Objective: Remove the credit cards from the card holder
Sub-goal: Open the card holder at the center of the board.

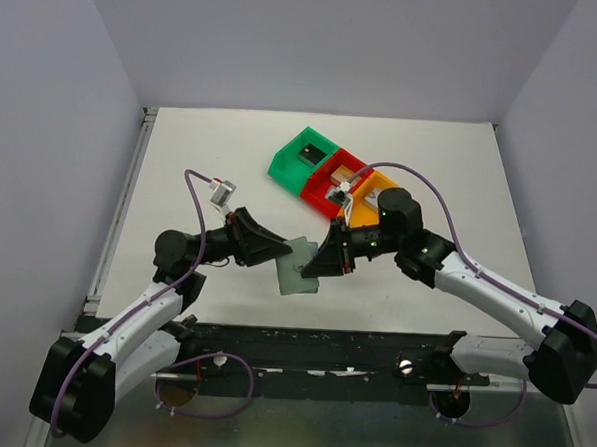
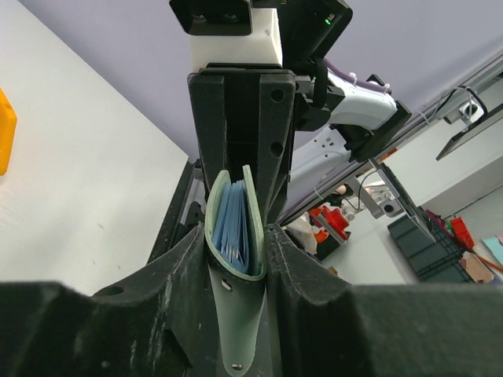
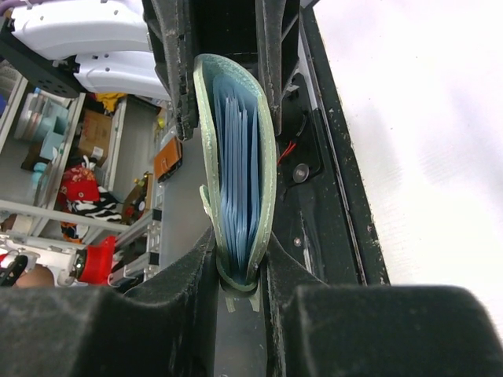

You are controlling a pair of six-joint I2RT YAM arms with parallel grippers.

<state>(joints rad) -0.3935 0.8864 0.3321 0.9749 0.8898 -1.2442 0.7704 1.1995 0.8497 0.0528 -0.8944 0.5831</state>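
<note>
One card holder (image 1: 298, 269), two claws (image 1: 283, 251) (image 1: 319, 262), three plastic bins (image 1: 315, 189)

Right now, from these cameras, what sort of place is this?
Probably a robotics lab test cell: a left arm and right arm bolted to a white table boxed in by plain walls, coloured plastic bins at the back, and cluttered storage shelves beyond the table edge.
</note>
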